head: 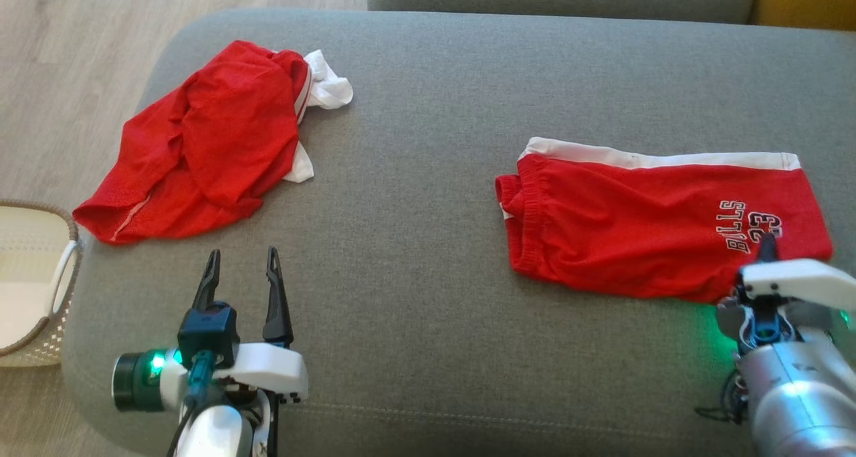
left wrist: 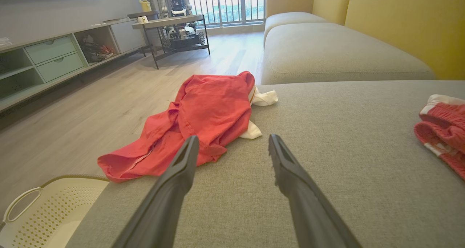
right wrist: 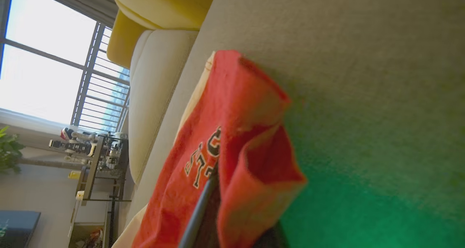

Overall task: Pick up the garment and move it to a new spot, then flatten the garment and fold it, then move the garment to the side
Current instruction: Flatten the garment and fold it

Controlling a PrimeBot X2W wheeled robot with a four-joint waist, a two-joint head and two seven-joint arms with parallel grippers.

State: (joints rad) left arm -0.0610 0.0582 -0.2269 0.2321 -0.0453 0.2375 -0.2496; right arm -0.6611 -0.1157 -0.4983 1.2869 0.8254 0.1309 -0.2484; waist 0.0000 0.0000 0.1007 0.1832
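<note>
Gripping a near corner of the folded red shorts point(head: 642, 223), the right gripper point(head: 767, 243) is pinching shut on cloth at the right of the grey cushion point(head: 428, 109). Folding looks still under way and another fold is pending. The left gripper point(head: 242, 269) is hovering open near a crumpled garment point(head: 200, 149).

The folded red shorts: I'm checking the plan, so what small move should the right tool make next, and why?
Probably lift the gripped corner of the folded red shorts to fold them over again. The right tool is shut on their near corner, they lie folded flat, and the left tool hangs open, clear of them.
</note>
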